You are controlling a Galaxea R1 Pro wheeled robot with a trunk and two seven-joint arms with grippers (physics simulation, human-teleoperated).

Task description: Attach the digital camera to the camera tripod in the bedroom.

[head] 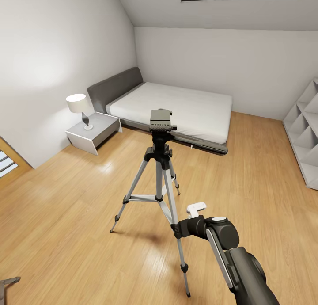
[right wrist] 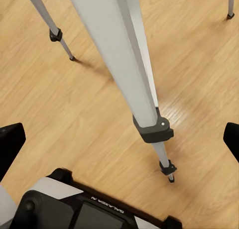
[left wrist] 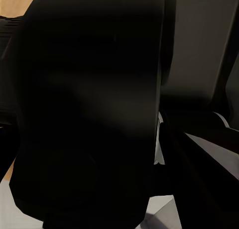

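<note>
Tripod point(head: 160, 181): stands upright on the wood floor point(head: 66, 216) near the foot of the bed point(head: 176, 106), three silver legs spread, head plate bare. Right gripper point(right wrist: 119, 134): reaches at the near leg point(right wrist: 119, 59), black fingers point(right wrist: 10, 144) spread wide, holding nothing. Left gripper: state cannot be told; its wrist view is dark and unclear. Lamp point(head: 79, 108): sits on the nightstand point(head: 95, 132) beside the bed.

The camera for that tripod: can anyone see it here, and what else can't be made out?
- Digital camera: unidentifiable; a dark blurred mass blocks the left wrist view.
- Left end effector: same view, open or shut unclear.
- Right end effector: fingertips cut off by the right wrist view's edges.
- Camera tripod: head view, near leg's foot in view just above the bottom edge.
</note>
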